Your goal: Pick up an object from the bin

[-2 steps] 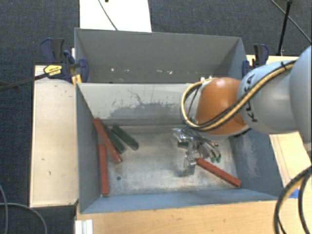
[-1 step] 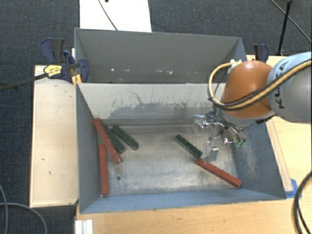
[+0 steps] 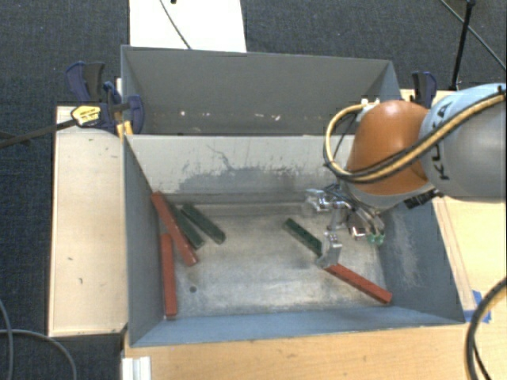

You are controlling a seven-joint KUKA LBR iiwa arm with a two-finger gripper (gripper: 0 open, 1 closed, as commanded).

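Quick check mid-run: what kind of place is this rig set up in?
Most likely a robotics lab test cell, not a home or warehouse: a grey metal bin holding a few red sticks and green sticks, the arm's pincer lowered inside it, and dark carpet around.

You'll find four sticks (image 3: 181, 232) clustered along the left wall of the bin (image 3: 261, 93). Right of centre, the far stick (image 3: 301, 234) lies just behind the near stick (image 3: 360, 283), with the end effector (image 3: 331, 256) between them.
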